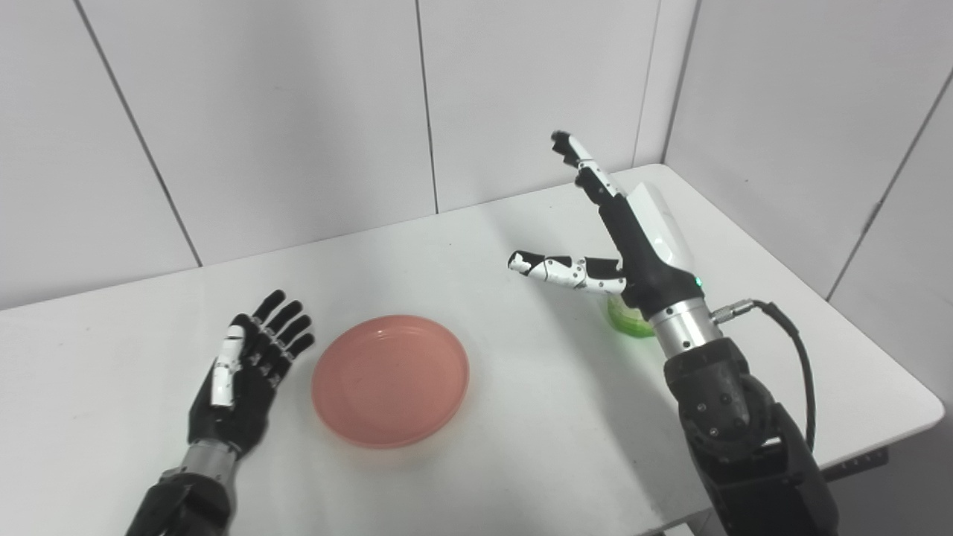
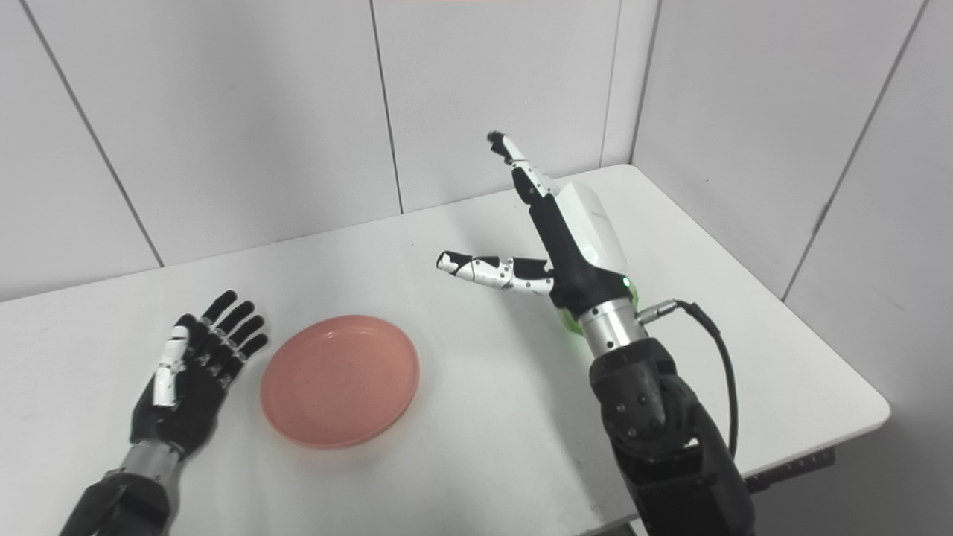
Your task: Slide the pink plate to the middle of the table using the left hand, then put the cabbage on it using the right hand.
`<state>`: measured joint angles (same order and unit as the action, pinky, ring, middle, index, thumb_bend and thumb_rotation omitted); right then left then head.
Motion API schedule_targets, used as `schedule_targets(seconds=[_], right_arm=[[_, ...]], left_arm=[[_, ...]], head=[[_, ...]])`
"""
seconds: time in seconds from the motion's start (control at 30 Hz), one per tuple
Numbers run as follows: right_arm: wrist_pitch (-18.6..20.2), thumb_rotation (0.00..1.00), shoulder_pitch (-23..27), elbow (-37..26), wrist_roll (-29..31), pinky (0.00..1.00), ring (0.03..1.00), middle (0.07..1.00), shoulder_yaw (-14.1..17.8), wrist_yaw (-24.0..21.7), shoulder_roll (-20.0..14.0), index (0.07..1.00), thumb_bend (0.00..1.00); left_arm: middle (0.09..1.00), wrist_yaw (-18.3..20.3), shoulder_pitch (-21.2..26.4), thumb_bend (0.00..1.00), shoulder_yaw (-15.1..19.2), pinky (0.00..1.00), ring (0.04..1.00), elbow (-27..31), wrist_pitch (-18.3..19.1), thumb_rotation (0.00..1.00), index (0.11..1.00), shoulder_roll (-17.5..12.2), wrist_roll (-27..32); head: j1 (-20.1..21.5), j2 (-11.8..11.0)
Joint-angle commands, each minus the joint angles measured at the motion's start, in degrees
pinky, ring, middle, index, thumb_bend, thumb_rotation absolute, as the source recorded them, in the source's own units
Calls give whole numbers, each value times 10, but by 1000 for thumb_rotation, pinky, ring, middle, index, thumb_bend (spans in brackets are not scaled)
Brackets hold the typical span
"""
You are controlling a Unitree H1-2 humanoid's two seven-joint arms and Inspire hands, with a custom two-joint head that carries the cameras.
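Lying open just left of the pink plate (image 1: 390, 380), the left hand (image 1: 246, 372) is holding nothing; the right hand (image 1: 633, 238) is hovering open above the mostly hidden cabbage (image 1: 624, 321).

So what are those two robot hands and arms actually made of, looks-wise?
Both hands are black with white segments on fingers and thumb. The left hand shows a black palm. The right hand has a white shell on its back, a small green light, a silver metal wrist and a black cable looping from it. The forearms are dark and jointed.
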<state>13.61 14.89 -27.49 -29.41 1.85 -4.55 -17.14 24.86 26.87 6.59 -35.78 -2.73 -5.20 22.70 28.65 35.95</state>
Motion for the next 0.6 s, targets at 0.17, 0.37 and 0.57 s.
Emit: schedule_targets(seconds=[0.17, 0.37, 0.57], right_arm=[[36, 566, 13, -44, -7, 863, 939, 962, 65, -13, -53, 984, 1000], [33, 545, -17, -34, 19, 872, 949, 965, 115, -3, -64, 985, 1000], [31, 543, -47, -7, 29, 894, 972, 980, 142, 4, -70, 999, 1000]], left_arm=[[849, 41, -42, 473, 17, 824, 841, -89, -21, 883, 843, -21, 10], [844, 50, -36, 483, 25, 810, 834, -107, -22, 852, 837, -29, 14], [842, 57, -30, 489, 33, 803, 829, -122, -20, 823, 838, -36, 17]], head=[[9, 0], [18, 2], [23, 4]])
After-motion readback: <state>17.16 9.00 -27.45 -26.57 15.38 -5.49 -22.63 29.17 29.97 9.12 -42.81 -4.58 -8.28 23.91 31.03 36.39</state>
